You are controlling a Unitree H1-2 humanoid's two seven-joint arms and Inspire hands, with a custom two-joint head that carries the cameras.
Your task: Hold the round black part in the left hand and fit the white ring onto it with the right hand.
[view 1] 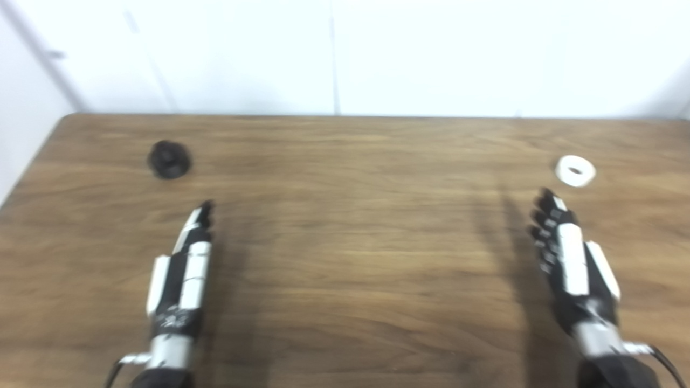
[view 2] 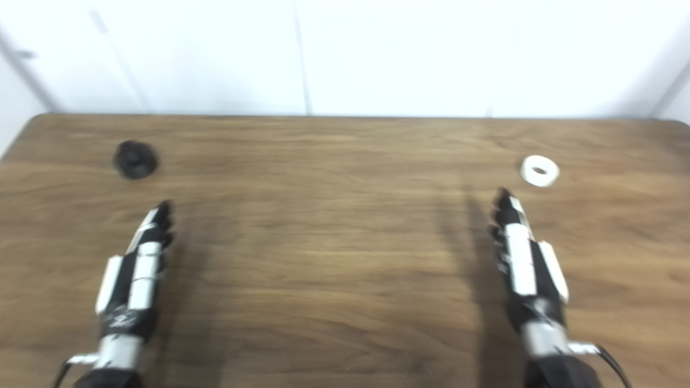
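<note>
The round black part (view 1: 169, 159) lies on the wooden table (view 1: 345, 242) at the far left. At the far right lies the white ring (view 1: 575, 171), flat with its hole up. My left hand (view 1: 183, 264) hovers over the table, fingers stretched forward, its tips a short way below and right of the black part. My right hand (view 1: 566, 253) is likewise stretched out, with its fingertips just below and left of the ring. Both hands hold nothing and touch neither piece. The picture is somewhat blurred.
A white wall (view 1: 345, 54) rises behind the table's far edge. The table's left edge (view 1: 32, 161) runs close to the black part. Bare wood lies between the two hands.
</note>
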